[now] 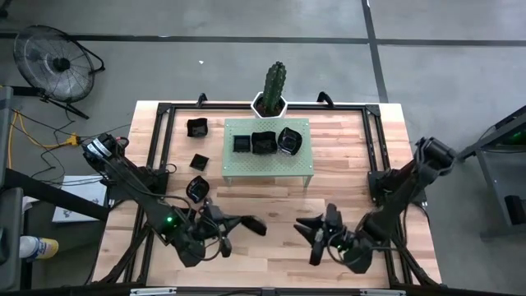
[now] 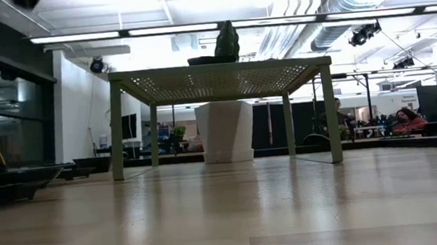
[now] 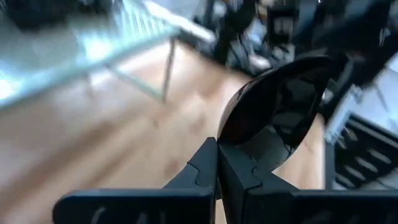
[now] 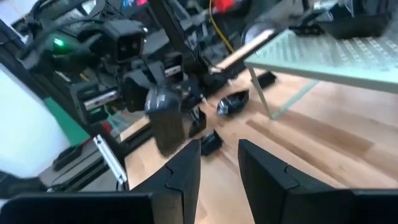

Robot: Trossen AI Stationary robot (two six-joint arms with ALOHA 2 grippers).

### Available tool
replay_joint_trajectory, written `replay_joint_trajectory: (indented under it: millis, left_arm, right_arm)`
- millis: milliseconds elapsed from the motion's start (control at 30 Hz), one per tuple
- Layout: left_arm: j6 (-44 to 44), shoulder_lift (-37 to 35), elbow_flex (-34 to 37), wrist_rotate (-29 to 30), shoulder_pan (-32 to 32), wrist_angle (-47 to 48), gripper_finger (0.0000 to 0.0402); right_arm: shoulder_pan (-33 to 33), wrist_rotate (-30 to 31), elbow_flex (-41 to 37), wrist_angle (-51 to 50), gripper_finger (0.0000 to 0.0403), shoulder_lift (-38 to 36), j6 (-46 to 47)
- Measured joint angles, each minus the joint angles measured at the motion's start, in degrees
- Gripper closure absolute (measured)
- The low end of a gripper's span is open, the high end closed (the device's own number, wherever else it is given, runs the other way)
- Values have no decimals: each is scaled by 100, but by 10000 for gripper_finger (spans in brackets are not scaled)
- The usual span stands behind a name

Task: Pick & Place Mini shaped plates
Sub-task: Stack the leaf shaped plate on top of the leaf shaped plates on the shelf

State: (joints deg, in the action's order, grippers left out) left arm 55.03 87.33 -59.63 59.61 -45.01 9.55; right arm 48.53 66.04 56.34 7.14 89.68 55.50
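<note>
Left gripper (image 1: pixel 251 224) clamped on a plate (image 3: pixel 273 109) rim.
Stand (image 1: pixel 268 168) lies ahead, past the plate; right gripper (image 1: pixel 308 232) empty, jaws part-open.

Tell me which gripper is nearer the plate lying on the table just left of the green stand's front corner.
Left. The left gripper sits just in front and to the right of that plate, holding another plate. The right gripper is farther off, across the table's front.

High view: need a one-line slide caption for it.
Left gripper holds a black plate above the table; three more sit on the green stand.
</note>
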Motion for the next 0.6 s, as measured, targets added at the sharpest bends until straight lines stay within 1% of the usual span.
replay_joint_trajectory:
  millis: [167, 233, 333, 433, 600]
  left_arm:
    - [-692, 0, -220, 932, 4, -2, 401]
    - [-738, 0, -259, 1233, 7, -6, 401]
    - [-732, 0, -263, 1583, 5, -3, 401]
    - [-727, 0, -263, 1784, 61, -5, 401]
    - [-724, 0, -263, 1716, 349, -55, 401]
  right_arm:
    - [-58, 477, 0, 1010, 299, 454, -719]
    - [-126, 505, 0, 1154, 299, 544, -917]
    - [-233, 499, 0, 1204, 299, 567, -952]
    - [-354, 408, 0, 1277, 299, 566, -1163]
    - [-596, 256, 0, 1566, 299, 567, -1772]
